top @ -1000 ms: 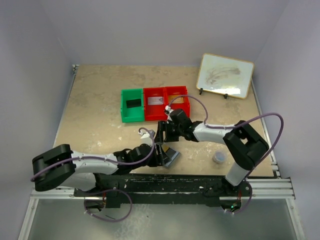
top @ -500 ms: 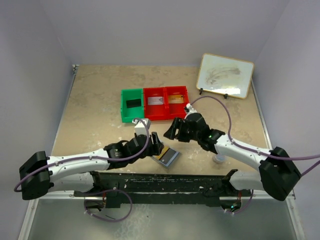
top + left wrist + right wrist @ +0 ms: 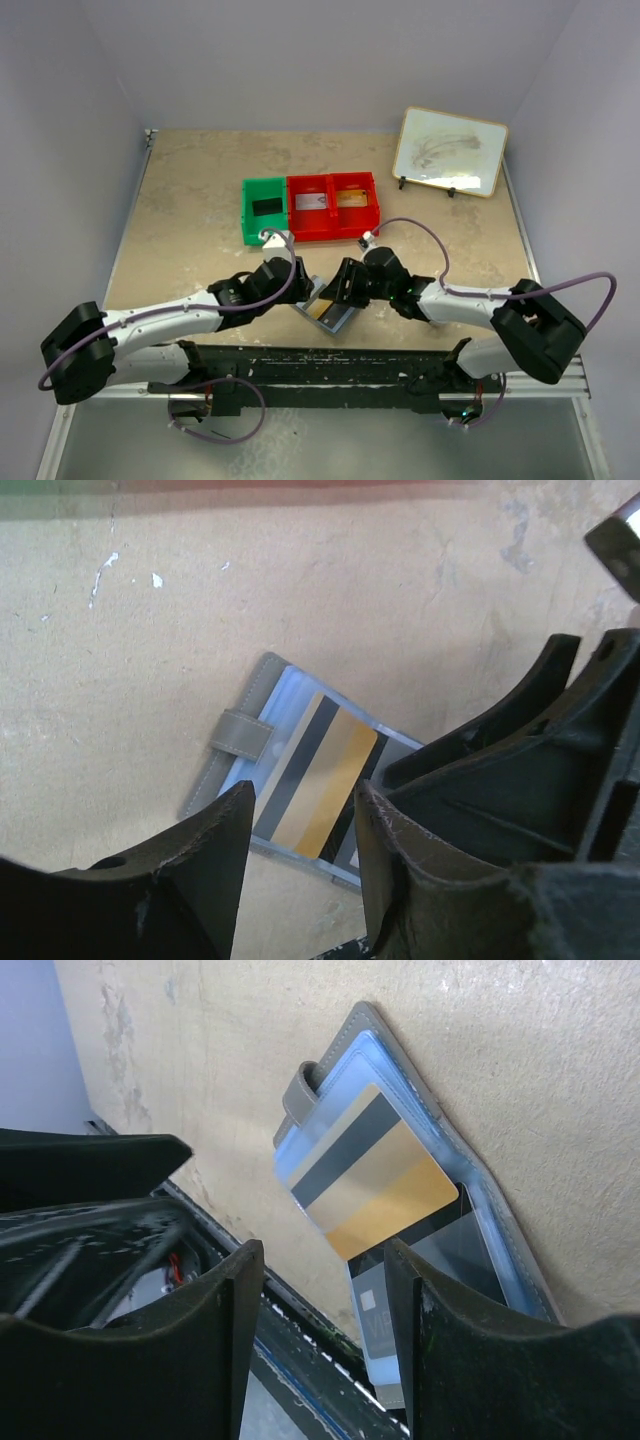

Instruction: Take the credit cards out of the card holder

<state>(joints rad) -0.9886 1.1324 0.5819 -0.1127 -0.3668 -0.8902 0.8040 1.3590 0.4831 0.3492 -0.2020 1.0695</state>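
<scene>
Right wrist: gold card (image 3: 375,1175) in holder (image 3: 403,1072)

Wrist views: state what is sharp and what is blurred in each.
Left wrist: the gold card and card holder are fairly sharp, the left hand in front soft and dark. Right wrist: the card is crisp with a bright sheen; the right hand is dark, slightly blurred.
</scene>
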